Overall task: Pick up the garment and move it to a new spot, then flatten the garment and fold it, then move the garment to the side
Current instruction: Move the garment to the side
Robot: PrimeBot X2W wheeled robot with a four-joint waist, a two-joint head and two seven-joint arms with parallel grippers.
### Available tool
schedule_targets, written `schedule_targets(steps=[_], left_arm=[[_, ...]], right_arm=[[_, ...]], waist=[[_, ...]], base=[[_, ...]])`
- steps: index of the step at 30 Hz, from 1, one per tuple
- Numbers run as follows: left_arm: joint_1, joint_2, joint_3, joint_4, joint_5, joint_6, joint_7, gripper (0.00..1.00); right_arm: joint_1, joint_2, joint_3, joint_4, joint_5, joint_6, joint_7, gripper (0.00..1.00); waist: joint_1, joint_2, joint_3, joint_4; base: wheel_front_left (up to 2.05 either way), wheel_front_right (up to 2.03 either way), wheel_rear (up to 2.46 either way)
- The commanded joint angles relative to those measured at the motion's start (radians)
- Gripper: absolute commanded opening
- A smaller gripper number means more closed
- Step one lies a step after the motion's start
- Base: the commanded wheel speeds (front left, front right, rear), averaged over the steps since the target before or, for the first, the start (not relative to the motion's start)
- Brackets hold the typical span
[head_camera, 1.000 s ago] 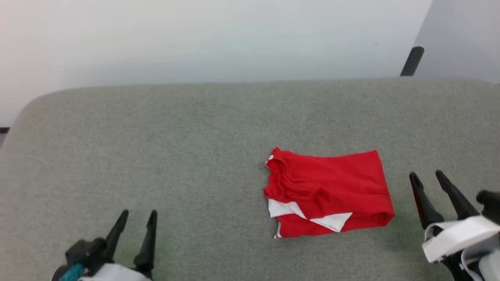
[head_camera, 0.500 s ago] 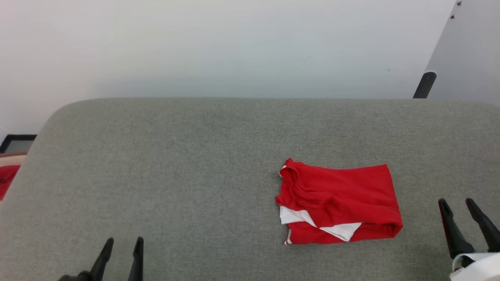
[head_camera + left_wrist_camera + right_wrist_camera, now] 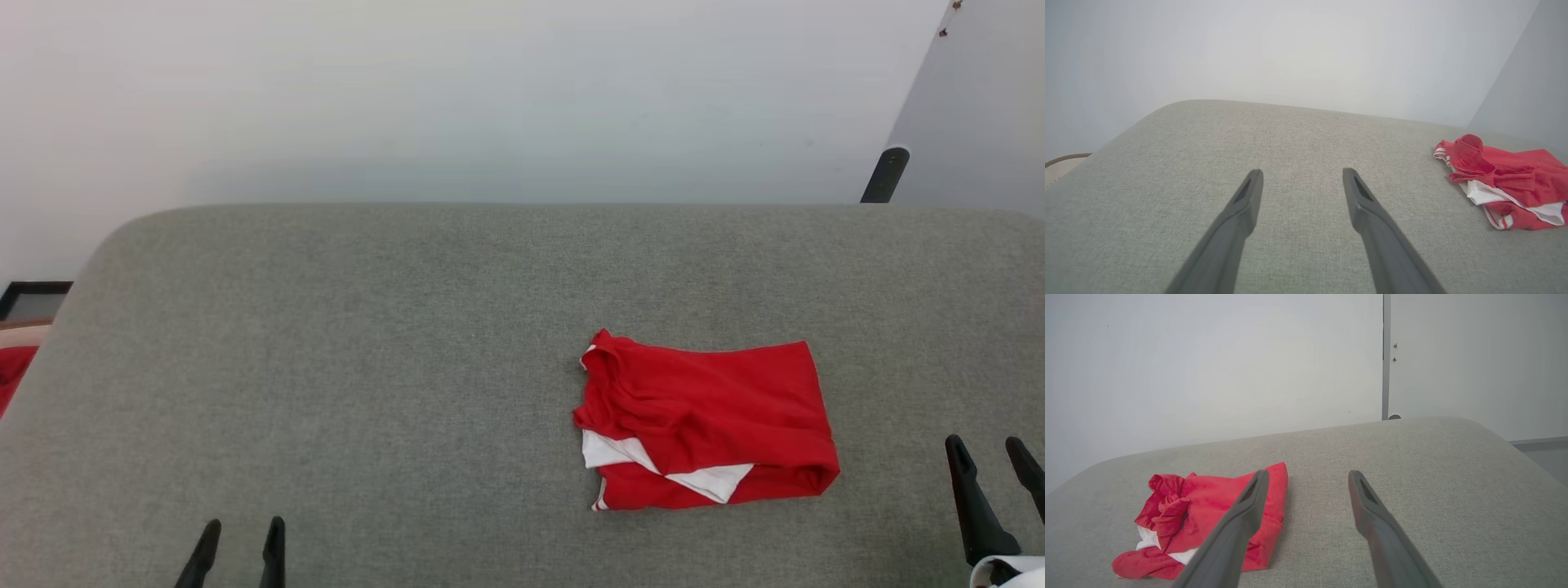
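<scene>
1. The garment (image 3: pixel 706 420) lies on the grey fabric-covered table (image 3: pixel 367 367), right of the middle in the head view and much nearer the right gripper than the left one.
2. It is seen as a compact, roughly rectangular bundle. Red layers are on top, white sleeve cloth shows along the near edge, and a bit of striped trim sits at the near left corner. The neck end is bunched up on the left, and no lettering can be made out.
3. From that shape, the picking up, the flattening and the folding are judged to be done. The fold is loose and rumpled at the neck end rather than crisp.
4. The left gripper (image 3: pixel 245 523) is placed over bare table at the near left, well apart from the garment. Its jaws are spread wide, and nothing is held between them.
5. The right gripper (image 3: pixel 984 441) is placed near the right edge, beyond the garment's right end and apart from it. Its jaws are also spread wide and empty. In the right wrist view one finger is seen in front of the red cloth, but the gap in the head view indicates no contact.
6. The garment is held by neither gripper and lies off-centre, so the move to the side is judged done or nearly done. Whether this is the intended final spot cannot be told.
7. Little is judged to be left, at most a tidying of the bunched end.
</scene>
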Motion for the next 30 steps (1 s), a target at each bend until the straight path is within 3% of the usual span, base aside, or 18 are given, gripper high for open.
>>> schedule_targets(steps=[1,22,26,30], left_arm=[[-0.001,-0.002,0.0,-0.002,0.002,-0.002,0.001,1.0],[-0.023,-0.018,-0.023,0.002,0.017,-0.002,0.001,1.0],[-0.041,-0.03,-0.032,0.007,0.016,-0.002,0.001,1.0],[-0.062,-0.036,-0.047,0.016,0.014,-0.002,0.001,1.0]], right_arm=[[0.01,0.007,-0.006,-0.008,-0.005,-0.001,0.005,1.0],[-0.02,0.029,-0.009,-0.026,-0.006,-0.001,0.068,1.0],[-0.091,0.001,0.045,-0.004,0.0,-0.001,0.182,1.0],[-0.215,-0.02,0.096,0.04,0.022,-0.001,0.375,1.0]], waist=[[0.0,-0.0001,0.002,-0.003],[0.0,-0.0001,0.006,0.0],[0.0,-0.0001,0.019,-0.003],[0.0,-0.0001,0.041,-0.001]], base=[[0.0,0.0,0.0],[0.0,0.0,0.0],[0.0,0.0,0.0],[0.0,0.0,0.0]])
